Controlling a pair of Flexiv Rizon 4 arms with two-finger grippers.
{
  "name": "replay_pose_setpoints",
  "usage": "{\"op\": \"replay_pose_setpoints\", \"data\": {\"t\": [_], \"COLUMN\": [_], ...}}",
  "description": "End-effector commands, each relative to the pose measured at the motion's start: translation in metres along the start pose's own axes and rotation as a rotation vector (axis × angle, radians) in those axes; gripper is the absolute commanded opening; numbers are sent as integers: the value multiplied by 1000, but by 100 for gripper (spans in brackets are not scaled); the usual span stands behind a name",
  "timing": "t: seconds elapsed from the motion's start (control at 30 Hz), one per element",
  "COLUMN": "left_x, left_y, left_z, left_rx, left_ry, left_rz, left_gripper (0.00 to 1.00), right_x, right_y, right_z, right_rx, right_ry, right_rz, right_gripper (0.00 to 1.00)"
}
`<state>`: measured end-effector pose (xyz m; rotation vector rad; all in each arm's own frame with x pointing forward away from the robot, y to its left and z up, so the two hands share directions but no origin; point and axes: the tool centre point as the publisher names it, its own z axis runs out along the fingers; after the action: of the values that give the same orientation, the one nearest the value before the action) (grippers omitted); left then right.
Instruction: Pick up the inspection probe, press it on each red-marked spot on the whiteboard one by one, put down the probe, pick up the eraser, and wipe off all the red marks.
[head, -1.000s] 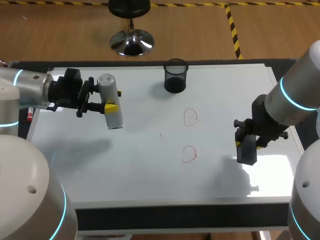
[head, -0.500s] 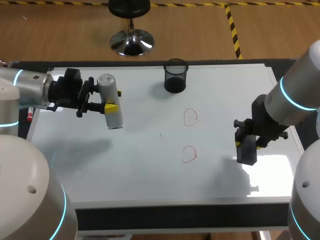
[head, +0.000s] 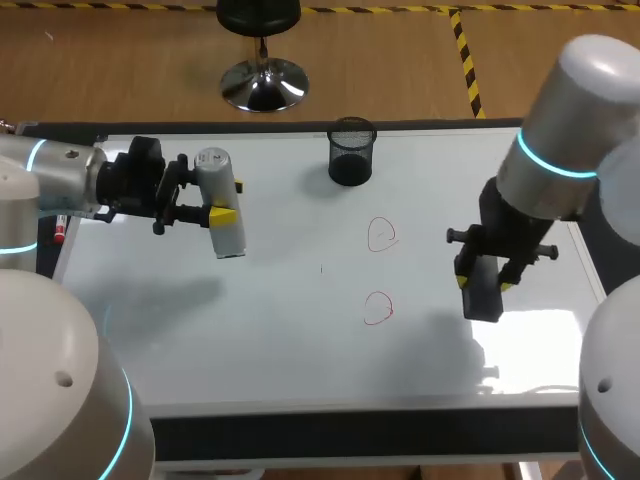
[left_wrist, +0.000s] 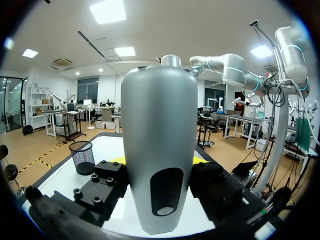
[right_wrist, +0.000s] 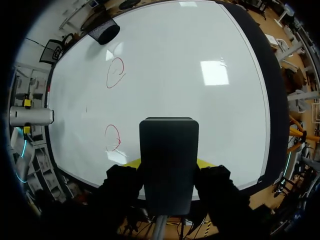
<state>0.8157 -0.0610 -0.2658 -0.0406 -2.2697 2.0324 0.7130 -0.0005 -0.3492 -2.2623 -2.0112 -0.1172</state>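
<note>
Left gripper (head: 222, 211) pinches the probe (left_wrist: 159, 150) between its fingers, I judge parked aside. Right gripper (head: 482, 285) clamps the eraser (right_wrist: 168, 160), with the red marks (right_wrist: 112, 138) ahead, ready for wiping.

The desk (head: 350, 435) has a dark rim around a glossy white top. A bright patch of light (head: 545, 335) glares on that top just beside the right tool (head: 483, 286).

- In from the left comes the silver left arm (head: 60, 180), lying level, black wrist stretched toward the middle.
- Its yellow-tipped left gripper (head: 222, 213) is clamped on a grey cylindrical probe (head: 230, 240).
- The silver right arm (head: 565, 140) angles down from the right.
- Its right gripper (head: 483, 284) points downward, fingers pinching a black eraser block (head: 482, 303) from both flanks.
</note>
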Motion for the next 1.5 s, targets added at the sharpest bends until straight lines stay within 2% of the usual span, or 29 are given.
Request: {"op": "replay_pose_setpoints", "data": {"t": [0.03, 1.1, 1.5], "left_x": [0, 0, 0], "left_y": [-1, -1, -1], "left_z": [-1, -1, -1], "left_rx": [0, 0, 0], "left_ry": [1, 1, 1], "left_rz": [2, 2, 2], "left_gripper": [0, 0, 0], "right_x": [9, 9, 50], "right_y": [5, 5, 1], "right_z": [-1, -1, -7], "right_rx": [13, 13, -11], "right_ry": [-68, -68, -145], "right_rz": [0, 0, 16], "right_gripper": [0, 0, 0]}}
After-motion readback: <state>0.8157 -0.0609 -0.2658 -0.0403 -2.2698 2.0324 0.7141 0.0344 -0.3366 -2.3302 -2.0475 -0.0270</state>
